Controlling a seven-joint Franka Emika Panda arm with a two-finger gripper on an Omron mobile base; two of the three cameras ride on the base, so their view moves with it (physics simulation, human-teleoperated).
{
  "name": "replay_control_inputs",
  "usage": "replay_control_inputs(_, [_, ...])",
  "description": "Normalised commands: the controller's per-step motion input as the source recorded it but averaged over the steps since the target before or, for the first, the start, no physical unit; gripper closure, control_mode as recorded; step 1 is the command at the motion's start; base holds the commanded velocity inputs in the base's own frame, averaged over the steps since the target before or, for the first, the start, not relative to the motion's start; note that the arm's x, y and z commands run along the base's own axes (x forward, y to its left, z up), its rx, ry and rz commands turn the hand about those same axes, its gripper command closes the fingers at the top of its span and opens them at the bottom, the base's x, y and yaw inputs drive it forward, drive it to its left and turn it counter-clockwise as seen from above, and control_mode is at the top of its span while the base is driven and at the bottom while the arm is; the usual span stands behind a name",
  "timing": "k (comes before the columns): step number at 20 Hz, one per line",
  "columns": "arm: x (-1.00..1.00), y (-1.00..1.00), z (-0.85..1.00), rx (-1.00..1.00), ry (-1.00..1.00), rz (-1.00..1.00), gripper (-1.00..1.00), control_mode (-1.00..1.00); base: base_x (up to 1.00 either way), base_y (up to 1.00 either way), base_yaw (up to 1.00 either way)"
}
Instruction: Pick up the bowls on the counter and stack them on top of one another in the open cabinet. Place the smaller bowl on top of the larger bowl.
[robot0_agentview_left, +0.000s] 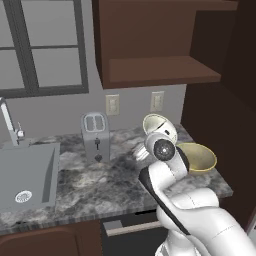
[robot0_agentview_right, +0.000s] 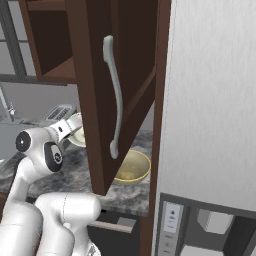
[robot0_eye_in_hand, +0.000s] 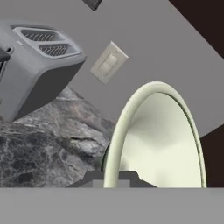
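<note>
The small cream bowl (robot0_agentview_left: 159, 125) is held by its rim in the fingers (robot0_eye_in_hand: 114, 176), tilted above the counter (robot0_agentview_left: 90, 180) just beside the toaster (robot0_agentview_left: 95, 136), while the yellow bowl (robot0_agentview_left: 197, 157), meant as the base, sits farther from the toaster.

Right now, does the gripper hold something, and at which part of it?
Yes. The gripper holds the smaller bowl by its rim, tilted on edge above the counter.

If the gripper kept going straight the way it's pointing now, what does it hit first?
Probably the grey back wall near the outlet; the gripper carries the smaller bowl, whose rim leads. Depth unclear.
</note>
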Motion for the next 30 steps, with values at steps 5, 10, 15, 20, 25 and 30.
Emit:
replay_control_inputs(5, [-0.31,-0.38,0.4,-0.08,-0.19,-0.05,1.0,-1.0,0.0,0.0,0.0])
replay_control_inputs(10, [-0.08,-0.25,0.29,-0.07,-0.03,-0.06,1.0,-1.0,0.0,0.0,0.0])
replay_control_inputs(15, [-0.03,-0.03,0.03,0.0,-0.01,0.0,1.0,-1.0,0.0,0.0,0.0])
replay_control_inputs(20, [-0.07,-0.32,0.01,-0.04,0.05,-0.08,1.0,-1.0,0.0,0.0,0.0])
replay_control_inputs(25, [0.04,-0.4,0.0,-0.11,0.17,-0.17,1.0,-1.0,0.0,0.0,0.0])
replay_control_inputs(30, [0.11,-0.29,0.0,-0.15,0.2,-0.16,1.0,-1.0,0.0,0.0,0.0])
